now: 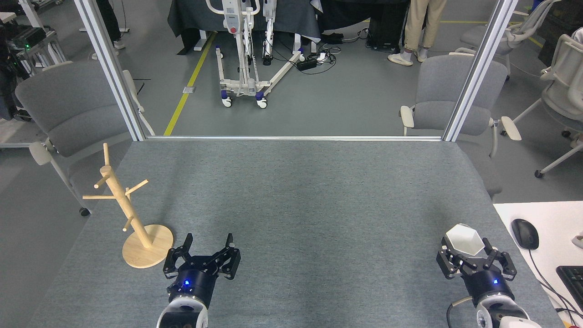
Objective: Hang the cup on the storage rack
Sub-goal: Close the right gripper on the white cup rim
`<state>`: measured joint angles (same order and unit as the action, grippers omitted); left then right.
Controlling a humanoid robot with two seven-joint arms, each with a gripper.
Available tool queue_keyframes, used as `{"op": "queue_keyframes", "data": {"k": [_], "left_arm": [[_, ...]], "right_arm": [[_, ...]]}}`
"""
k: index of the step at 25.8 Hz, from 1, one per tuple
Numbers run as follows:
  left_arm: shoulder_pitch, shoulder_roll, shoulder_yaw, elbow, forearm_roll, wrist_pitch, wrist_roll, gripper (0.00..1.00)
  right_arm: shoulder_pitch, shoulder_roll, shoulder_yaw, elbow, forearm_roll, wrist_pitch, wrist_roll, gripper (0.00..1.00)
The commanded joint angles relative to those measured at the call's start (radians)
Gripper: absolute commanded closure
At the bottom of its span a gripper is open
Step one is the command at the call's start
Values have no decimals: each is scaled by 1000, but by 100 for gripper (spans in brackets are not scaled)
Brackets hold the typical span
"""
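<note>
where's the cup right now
In the head view the cup sits at the table's near right, between the fingers of the right gripper, left of the computer mouse.

This is a robotics lab or test hall set up in an open office space. The grey felt-covered worktop (291, 205) is fenced by bare aluminium frame posts (109, 68), the kind used for test cells. Beyond it lies a grey industrial floor with a yellow safety line (189, 82) taped across it, and a white wheeled lifting stand (243, 54) with loose cables and a power strip (314, 61) trailing beside it. Grey office chairs (448, 98) stand around, a person's legs (421, 29) show at the back, and a mouse (524, 233) and keyboard (571, 278) sit on a white desk (546, 218) alongside.
</note>
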<state>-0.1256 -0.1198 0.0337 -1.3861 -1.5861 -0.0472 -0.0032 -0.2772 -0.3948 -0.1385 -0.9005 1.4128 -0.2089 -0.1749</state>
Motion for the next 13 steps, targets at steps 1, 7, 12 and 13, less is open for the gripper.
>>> {"op": "queue_keyframes", "data": {"k": [1, 7, 12, 13], "left_arm": [[0, 0, 0, 4, 0, 0, 0, 0], [0, 0, 0, 5, 0, 0, -1, 1], [-2, 0, 0, 5, 0, 0, -1, 0], [0, 0, 0, 5, 0, 0, 0, 0]], "right_arm": [[-7, 2, 0, 9, 0, 0, 0, 0], [-19, 4, 2, 32, 0, 0, 0, 0], [-42, 4, 3, 52, 0, 2, 0, 0], [-50, 4, 3, 58, 0, 2, 0, 0]]}}
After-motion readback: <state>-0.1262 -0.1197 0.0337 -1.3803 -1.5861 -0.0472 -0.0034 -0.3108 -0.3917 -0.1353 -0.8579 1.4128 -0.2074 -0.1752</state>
